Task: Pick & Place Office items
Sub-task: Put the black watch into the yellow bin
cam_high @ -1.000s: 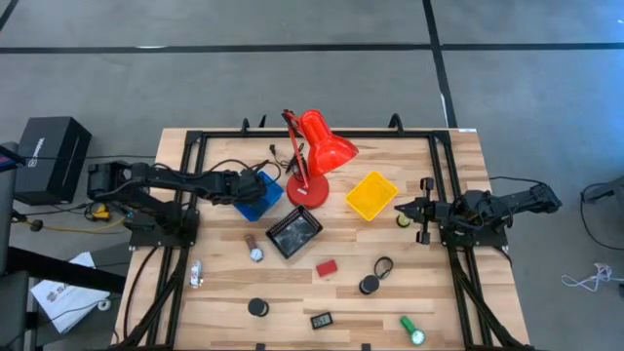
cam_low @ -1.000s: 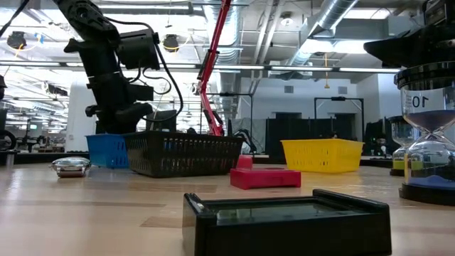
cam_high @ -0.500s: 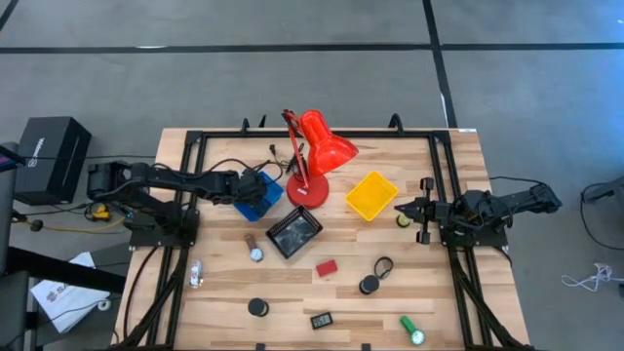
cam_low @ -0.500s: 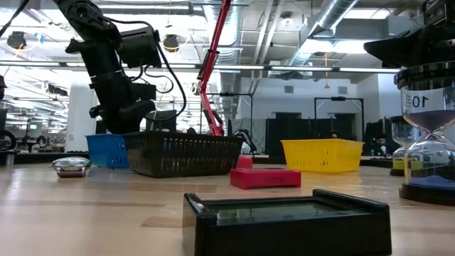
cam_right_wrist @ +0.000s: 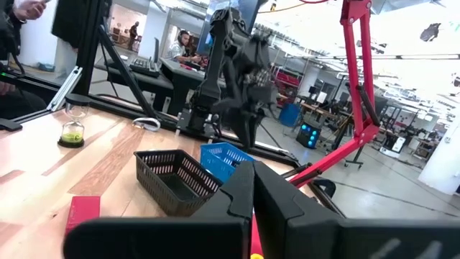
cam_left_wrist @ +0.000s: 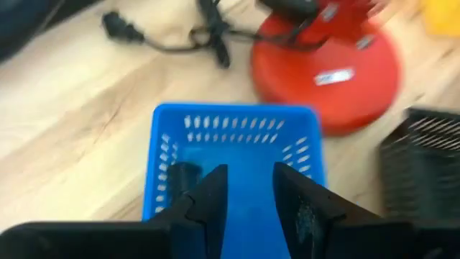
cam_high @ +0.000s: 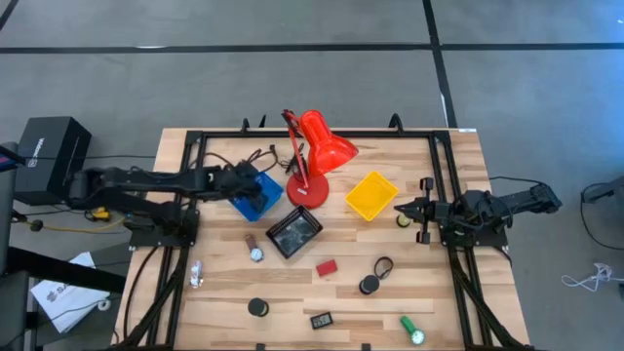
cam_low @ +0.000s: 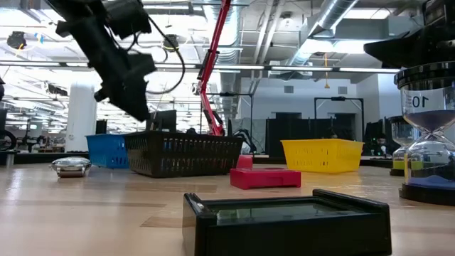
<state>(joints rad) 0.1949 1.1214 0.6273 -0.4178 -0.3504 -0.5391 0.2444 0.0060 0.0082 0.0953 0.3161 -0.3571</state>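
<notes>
My left gripper (cam_left_wrist: 248, 193) hangs open above the blue tray (cam_high: 261, 198) at the table's far left, with nothing between its fingers. A dark item (cam_left_wrist: 182, 177) lies inside that tray. My right gripper (cam_high: 400, 208) waits shut at the right side, beside the yellow tray (cam_high: 371, 195). Loose on the wood lie a red block (cam_high: 327, 266), two black discs (cam_high: 257, 307) (cam_high: 369, 285), a black loop (cam_high: 383, 265), a small black rectangle (cam_high: 321, 319), a green cylinder (cam_high: 411, 330) and silvery bits (cam_high: 196, 274) (cam_high: 255, 252).
A big red desk lamp (cam_high: 314, 161) stands just right of the blue tray, its cord (cam_left_wrist: 194, 36) trailing behind. A black tray (cam_high: 294, 232) sits mid-table. An hourglass (cam_low: 426, 142) stands near the low camera. Black frame rails (cam_high: 185, 195) run along the table's sides.
My left gripper has risen from inside the blue tray to well above its rim and tipped less steeply, its fingers swinging slightly to the right. The blue tray has kept its place.
</notes>
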